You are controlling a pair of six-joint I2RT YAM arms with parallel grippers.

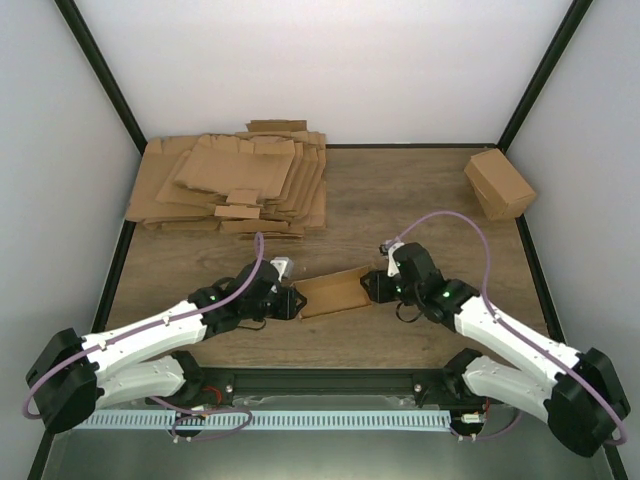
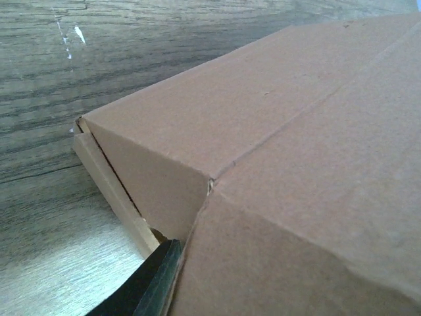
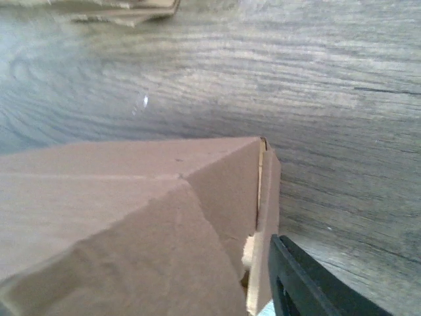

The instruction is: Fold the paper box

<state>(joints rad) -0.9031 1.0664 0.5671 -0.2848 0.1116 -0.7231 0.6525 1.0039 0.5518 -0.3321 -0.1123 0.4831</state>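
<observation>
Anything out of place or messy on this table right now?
The pile of flat cardboard sheets at the far left of the table is fanned out unevenly. The closed cardboard box at the far right sits turned at an angle. The paper box near the middle is only half formed. Nothing looks torn or spilled.

The top camera looks down from six o'clock across the table (image 1: 420,190). Both wrist cameras crowd the box (image 1: 335,292), which all share.

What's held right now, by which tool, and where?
Left tool grips the half-folded brown cardboard box by the end nearest it. Right tool sits at the opposite end; grip there cannot be told.
</observation>
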